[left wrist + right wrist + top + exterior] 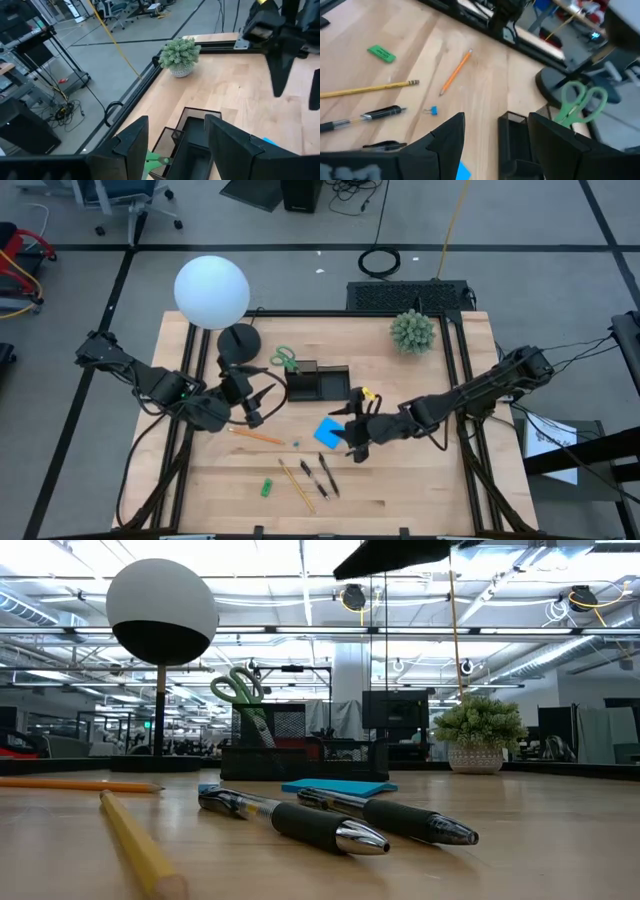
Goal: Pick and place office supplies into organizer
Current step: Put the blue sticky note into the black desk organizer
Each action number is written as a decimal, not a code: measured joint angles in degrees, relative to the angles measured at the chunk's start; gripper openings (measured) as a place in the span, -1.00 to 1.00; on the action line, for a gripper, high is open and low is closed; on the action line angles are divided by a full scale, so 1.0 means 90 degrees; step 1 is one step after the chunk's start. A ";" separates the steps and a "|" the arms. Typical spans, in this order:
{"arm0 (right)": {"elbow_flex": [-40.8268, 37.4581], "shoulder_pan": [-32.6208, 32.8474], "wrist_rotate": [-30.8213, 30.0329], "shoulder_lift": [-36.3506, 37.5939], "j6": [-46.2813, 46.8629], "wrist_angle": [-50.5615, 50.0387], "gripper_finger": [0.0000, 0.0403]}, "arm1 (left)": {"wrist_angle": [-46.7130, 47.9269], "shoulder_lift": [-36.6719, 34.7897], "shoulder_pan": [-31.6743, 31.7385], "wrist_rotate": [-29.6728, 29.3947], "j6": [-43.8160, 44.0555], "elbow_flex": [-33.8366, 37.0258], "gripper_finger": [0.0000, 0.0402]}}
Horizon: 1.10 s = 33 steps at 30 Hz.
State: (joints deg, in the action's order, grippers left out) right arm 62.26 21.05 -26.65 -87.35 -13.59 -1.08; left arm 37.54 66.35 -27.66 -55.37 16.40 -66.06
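Note:
The black organizer (pixel 318 380) stands at the table's middle. Green-handled scissors (pixel 285 360) stick into its left end, handles up (pixel 240 690). On the table lie a blue sticky pad (pixel 328 432), an orange pencil (pixel 258 437), a yellow pencil (pixel 297 485), two dark pens (pixel 318 475) and a green eraser (pixel 267 487). My left gripper (pixel 260 398) hovers open and empty just left of the organizer (pixel 192 130). My right gripper (pixel 352 425) hangs open and empty over the pad's right side, pointing toward the organizer (pixel 515 135).
A white globe lamp (pixel 211 290) with a round black base (pixel 238 340) stands far left. A potted green plant (pixel 413 330) is at the far right. A tiny blue piece (pixel 296 444) lies near the orange pencil. Bare wood shows at the near right.

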 joint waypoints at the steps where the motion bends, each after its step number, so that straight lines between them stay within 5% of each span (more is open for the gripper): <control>1: 0.0000 -0.0056 0.0105 0.0000 0.0063 -0.0078 0.03 | 0.0000 0.0000 0.0000 0.0000 -0.0002 0.0000 -0.03; 16: 0.0348 -0.0819 0.1794 -0.0002 0.0335 -0.1605 0.03 | -0.0002 0.0000 -0.0005 -0.0002 -0.0083 0.0000 -0.03; 33: 0.1569 -0.1042 0.1979 -0.0654 -0.1158 -0.3304 0.03 | -0.0030 0.0002 0.0005 -0.0022 -0.0135 0.0002 -0.03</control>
State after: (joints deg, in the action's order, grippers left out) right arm 76.38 11.67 -8.84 -93.24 -24.01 -30.81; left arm 37.27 66.37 -27.61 -55.57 15.19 -66.05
